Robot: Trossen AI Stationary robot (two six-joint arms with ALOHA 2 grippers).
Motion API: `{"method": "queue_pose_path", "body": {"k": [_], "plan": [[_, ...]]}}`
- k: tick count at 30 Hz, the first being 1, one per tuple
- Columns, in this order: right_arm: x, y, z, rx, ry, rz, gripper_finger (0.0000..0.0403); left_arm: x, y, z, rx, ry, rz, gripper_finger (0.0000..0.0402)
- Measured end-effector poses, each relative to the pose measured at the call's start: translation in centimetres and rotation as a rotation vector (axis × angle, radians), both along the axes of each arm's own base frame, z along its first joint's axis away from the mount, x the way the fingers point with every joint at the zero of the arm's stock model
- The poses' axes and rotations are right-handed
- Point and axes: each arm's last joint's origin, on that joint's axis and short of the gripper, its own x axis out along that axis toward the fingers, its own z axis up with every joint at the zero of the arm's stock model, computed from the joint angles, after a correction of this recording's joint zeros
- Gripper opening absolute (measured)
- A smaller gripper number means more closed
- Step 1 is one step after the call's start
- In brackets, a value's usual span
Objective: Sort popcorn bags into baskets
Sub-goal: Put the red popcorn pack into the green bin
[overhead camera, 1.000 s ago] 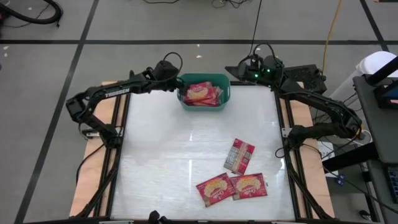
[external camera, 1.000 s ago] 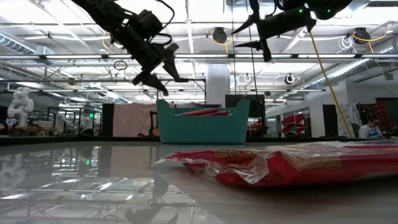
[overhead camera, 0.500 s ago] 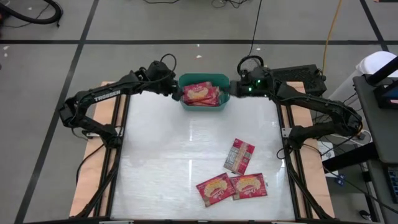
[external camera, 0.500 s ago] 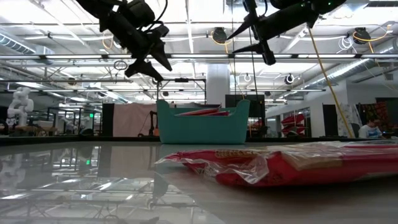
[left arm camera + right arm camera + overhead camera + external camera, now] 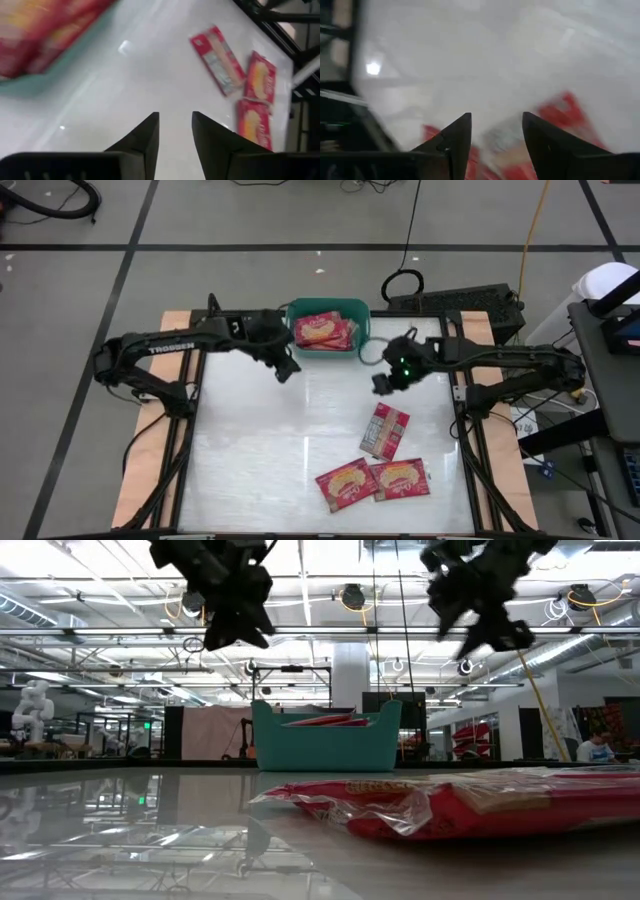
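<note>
Left hand (image 5: 287, 370) seen from above: reaching over the white table (image 5: 250, 450), just off the near left corner of the teal basket (image 5: 329, 352), nothing in it. Right hand (image 5: 381, 383) over the table too, off the basket's near right corner, between the basket and the loose bags, likewise empty. Basket at the far middle edge of the table, rectangular with rounded corners, holding red popcorn bags (image 5: 322, 330) with yellow popcorn pictures upward. Three more on the table toward the near right: one with its grey-white printed panel up (image 5: 385, 430), and closer to the front edge two picture-up bags side by side, the left one (image 5: 346, 483) touching the right one (image 5: 401, 479).

At table height: basket (image 5: 325, 745) upright in the distance, red bag edges showing above its rim; a crinkled red bag (image 5: 450, 802) flat in the foreground. Both hands hanging high above the table, left one (image 5: 235, 632) left of the basket, right one (image 5: 492, 630) to its right.

From the left wrist: fingers (image 5: 145, 137) slightly parted, empty, aimed along the table toward the three loose bags (image 5: 218, 58); blurred basket corner (image 5: 45, 80) to one side.

From the right wrist: fingers (image 5: 456, 137) spread apart, empty, above blurred red bags (image 5: 570, 112).
</note>
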Motion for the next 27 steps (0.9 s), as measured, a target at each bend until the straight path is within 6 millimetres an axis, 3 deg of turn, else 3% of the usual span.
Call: {"method": "queue_pose_path", "body": {"k": [7,12,19,23,27], "plan": [[-1.2,1.0,-0.8,-0.094,0.141,0.17,0.0173,1.2,-3.9,0.1,-0.012,0.004,0.029,0.0114],[-1.2,2.5,-0.8,-0.158,0.093,0.438,0.0193,1.8,-6.1,0.4,-0.049,-0.028,0.068,0.0117],[-0.8,6.1,-0.9,-0.33,-0.056,0.842,0.0239,2.0,-9.0,0.5,-0.132,-0.029,0.08,0.0118],[-0.6,8.0,-2.1,-0.456,-0.172,1.036,0.025,1.9,-11.2,0.5,-0.145,-0.031,0.144,0.0118],[-0.1,8.9,-4.2,-0.502,-0.237,1.102,0.0247,1.9,-13.6,0.9,-0.114,-0.097,0.186,0.0118]]}}
